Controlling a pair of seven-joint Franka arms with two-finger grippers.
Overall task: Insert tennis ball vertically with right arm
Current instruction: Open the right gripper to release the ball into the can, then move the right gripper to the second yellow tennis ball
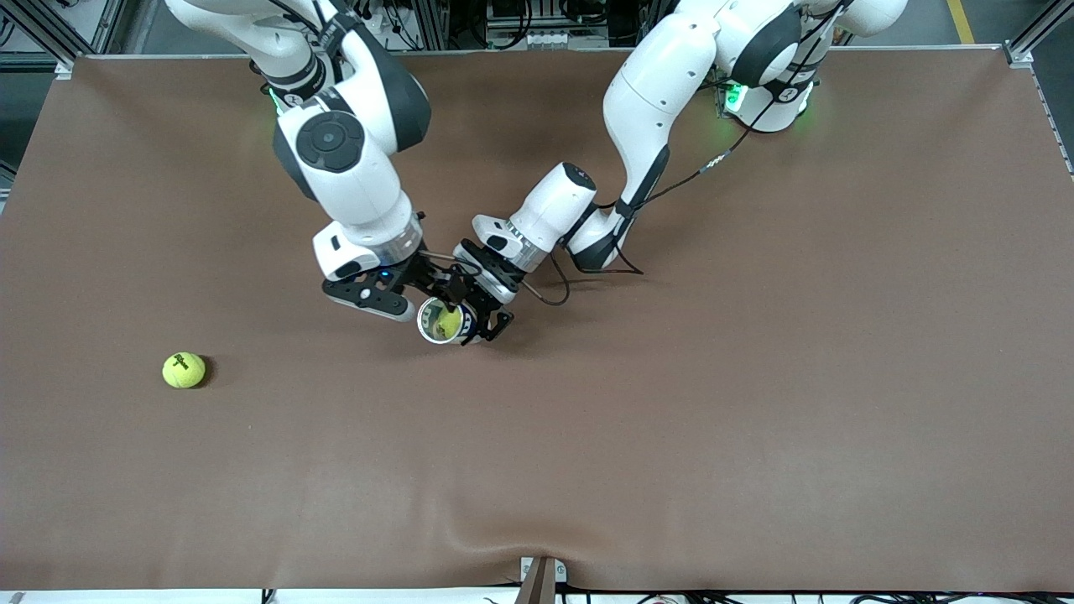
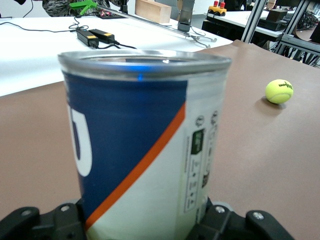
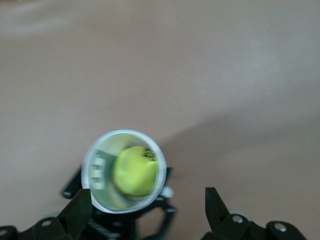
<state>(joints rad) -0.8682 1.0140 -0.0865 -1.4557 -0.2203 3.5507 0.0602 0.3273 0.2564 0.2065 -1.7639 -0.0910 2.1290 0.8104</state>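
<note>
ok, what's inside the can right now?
One tennis ball sits inside the can, seen through its open top. The can's wall hides anything under the ball. A second ball lies on the table.

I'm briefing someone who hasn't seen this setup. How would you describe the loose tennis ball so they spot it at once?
On the brown table, look toward the right arm's end, nearer the front camera than both grippers. The loose tennis ball lies there alone on the bare surface. Unlike the ball in the can held by the left gripper, nothing surrounds it.
</note>
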